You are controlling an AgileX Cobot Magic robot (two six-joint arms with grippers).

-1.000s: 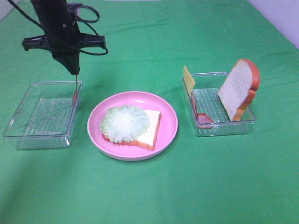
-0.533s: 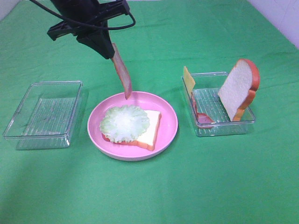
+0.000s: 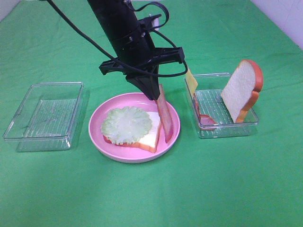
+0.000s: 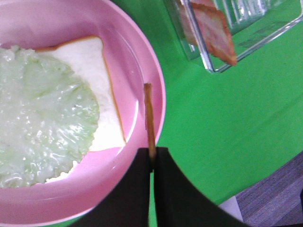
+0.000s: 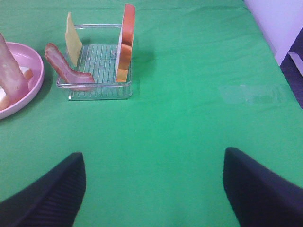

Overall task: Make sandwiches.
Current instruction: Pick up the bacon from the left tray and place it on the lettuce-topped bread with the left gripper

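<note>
Here the left claw [image 3: 157,92], clamped on a bacon strip [image 3: 165,118], dangles it upright at center frame over the pink plate [image 3: 137,158], beside the lettuce-topped bread [image 3: 127,125], probably to lay it flat; the right claw [image 5: 154,158] gapes idle.

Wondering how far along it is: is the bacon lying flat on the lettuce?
No, the bacon strip hangs nearly upright from the left gripper, beside the lettuce.

From high up we look down on the whole green cloth [image 3: 213,189]. Our left wrist camera hangs close over the pink plate [image 4: 158,94], facing nearly straight down. The right wrist one sits higher and farther off, looking down at the clear tray [image 5: 94,92]. All three share the plate's edge, that tray and the bacon strip [image 3: 166,120] at the plate's edge.
</note>
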